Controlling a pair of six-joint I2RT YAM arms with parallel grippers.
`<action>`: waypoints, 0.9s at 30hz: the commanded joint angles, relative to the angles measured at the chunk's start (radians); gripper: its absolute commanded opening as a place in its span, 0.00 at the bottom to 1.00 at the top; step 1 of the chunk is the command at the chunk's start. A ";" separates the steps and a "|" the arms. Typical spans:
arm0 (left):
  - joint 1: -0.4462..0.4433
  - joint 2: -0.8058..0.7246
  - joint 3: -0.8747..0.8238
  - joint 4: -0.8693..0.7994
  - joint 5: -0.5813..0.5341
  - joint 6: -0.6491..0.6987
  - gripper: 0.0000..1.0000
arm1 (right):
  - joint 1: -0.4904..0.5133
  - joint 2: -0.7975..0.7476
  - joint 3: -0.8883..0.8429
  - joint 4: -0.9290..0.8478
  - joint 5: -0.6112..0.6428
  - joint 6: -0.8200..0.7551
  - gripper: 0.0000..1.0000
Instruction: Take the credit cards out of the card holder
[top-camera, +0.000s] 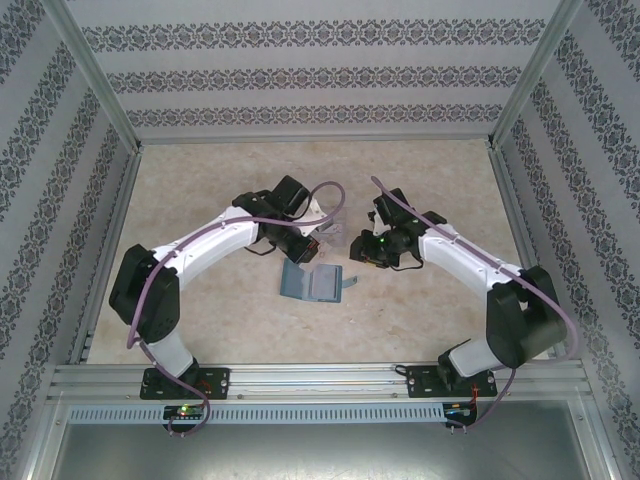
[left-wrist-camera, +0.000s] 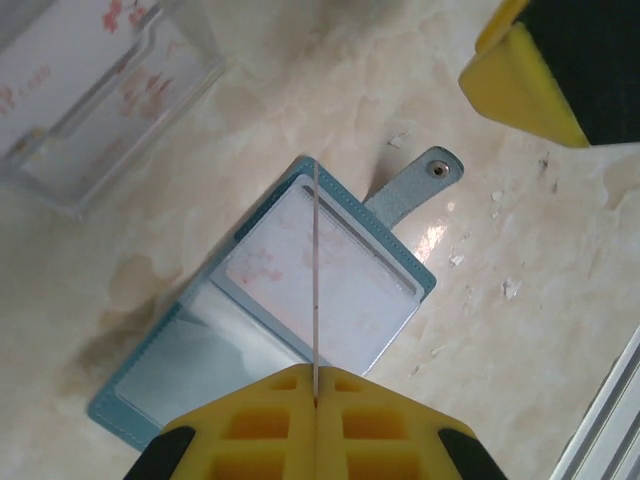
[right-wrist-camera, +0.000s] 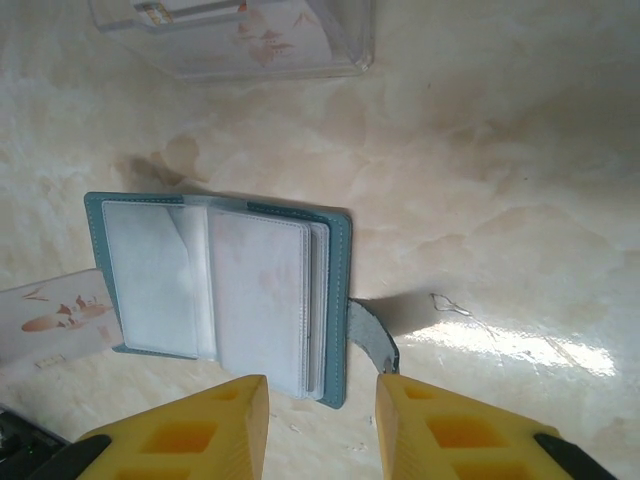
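One pale credit card (left-wrist-camera: 315, 250) stands edge-on, clenched in the left end effector (left-wrist-camera: 315, 375) above the open card holder (left-wrist-camera: 370, 290), which lies flat on the desk (left-wrist-camera: 520, 300). The right end effector (right-wrist-camera: 322, 388) hovers released over its tab (right-wrist-camera: 372, 335) side. The credit card looks thin, stiff and slick, best pinched at an exposed edge. Cloudy sleeves (right-wrist-camera: 255, 290) hide how many more sit inside.
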 joint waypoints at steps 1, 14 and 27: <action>-0.009 0.055 0.112 -0.132 -0.013 0.257 0.00 | -0.015 -0.036 -0.022 -0.036 0.020 -0.024 0.34; -0.011 0.312 0.528 -0.417 -0.125 0.704 0.00 | -0.062 -0.104 -0.052 -0.059 0.028 -0.026 0.34; 0.002 0.637 1.011 -0.639 -0.208 0.814 0.00 | -0.115 -0.150 -0.083 -0.062 0.029 -0.015 0.34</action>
